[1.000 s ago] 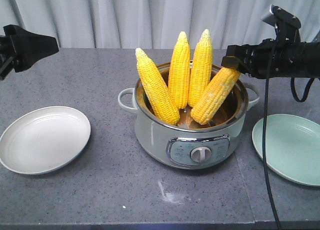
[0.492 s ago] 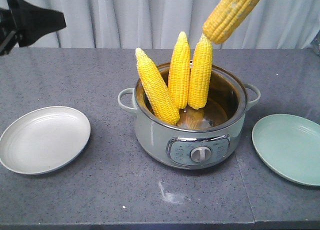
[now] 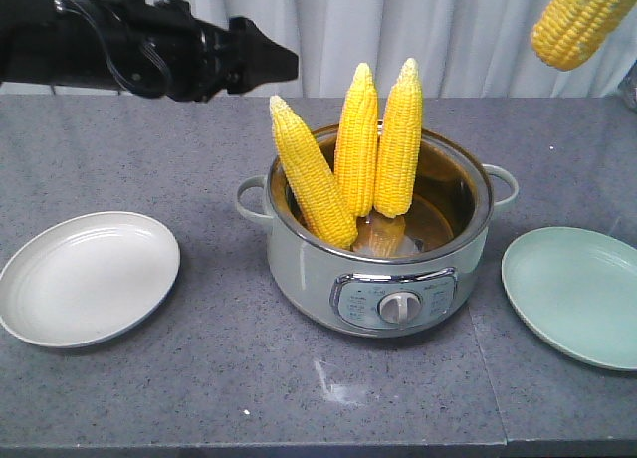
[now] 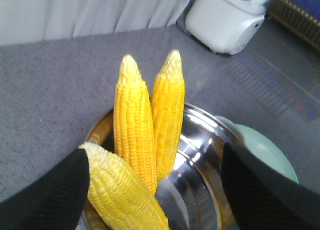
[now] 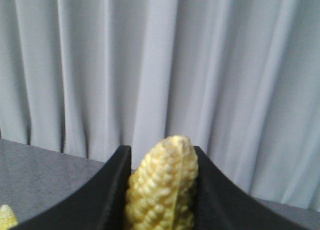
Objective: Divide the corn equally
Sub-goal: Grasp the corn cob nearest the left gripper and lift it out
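No brand or writing can be read. The pot's control panel (image 3: 396,297) carries small marks around one dial (image 3: 400,307), but they are too fine to make out.

One grey speckled table (image 3: 199,398) stands before a pale pleated curtain (image 3: 448,30). At its middle sits one pot (image 3: 309,269) with a steel inside and two side handles. Two plates lie on the table, well apart from each other, one each side of the pot: a white plate (image 3: 90,279) to the left and a green plate (image 3: 582,294) to the right. Neither holds any corn. The left wrist view shows one white appliance (image 4: 227,20) on the table near its far edge.

There are four corn cobs. Three stand in the pot with pale tips up: a leaning cob (image 3: 311,174) against the left rim, a middle cob (image 3: 357,139) and a right cob (image 3: 399,139), these two upright and touching. The fourth cob (image 3: 580,20) hangs in the air at upper right, above the green plate's side and well clear of the pot.

The left gripper (image 3: 274,62) points in from the left at the height of the cob tips. Its fingers (image 4: 45,195) are spread wide and grip nothing, with the three cobs seen between them. The right gripper (image 5: 161,150) has its fingers (image 5: 112,190) pressed to both sides of the fourth cob.
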Action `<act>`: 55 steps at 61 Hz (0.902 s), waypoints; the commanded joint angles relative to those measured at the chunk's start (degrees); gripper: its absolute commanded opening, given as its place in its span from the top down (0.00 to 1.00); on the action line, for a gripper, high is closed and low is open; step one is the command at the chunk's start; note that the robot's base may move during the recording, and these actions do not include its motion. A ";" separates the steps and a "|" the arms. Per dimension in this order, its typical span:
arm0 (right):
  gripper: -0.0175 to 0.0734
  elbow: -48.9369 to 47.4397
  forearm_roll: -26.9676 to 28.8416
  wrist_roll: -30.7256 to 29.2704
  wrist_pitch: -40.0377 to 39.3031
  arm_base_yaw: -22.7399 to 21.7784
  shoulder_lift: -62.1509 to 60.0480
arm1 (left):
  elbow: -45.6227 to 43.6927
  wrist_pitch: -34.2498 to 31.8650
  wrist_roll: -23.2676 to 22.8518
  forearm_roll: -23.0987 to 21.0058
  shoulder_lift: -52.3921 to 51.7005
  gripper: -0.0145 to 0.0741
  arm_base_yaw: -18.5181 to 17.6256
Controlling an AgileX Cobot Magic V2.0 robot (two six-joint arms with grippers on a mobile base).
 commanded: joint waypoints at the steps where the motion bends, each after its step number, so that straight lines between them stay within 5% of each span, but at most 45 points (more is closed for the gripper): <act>1: 0.81 -1.82 -6.86 5.51 -4.00 -0.44 -1.19 | -2.07 -1.83 -0.05 -0.05 -0.31 0.23 -0.61; 9: 0.81 -1.82 -11.92 9.47 -3.70 -0.44 -1.19 | -2.07 -3.49 -0.97 1.07 0.77 0.23 -0.61; 39: 0.81 -1.82 -12.08 9.42 -4.22 -0.44 -1.19 | -2.07 -7.03 -0.91 1.68 4.82 0.23 -0.73; 55: 0.81 -1.82 -12.54 9.42 -4.30 -0.44 -1.19 | -2.07 -11.24 0.95 0.84 6.45 0.23 -4.77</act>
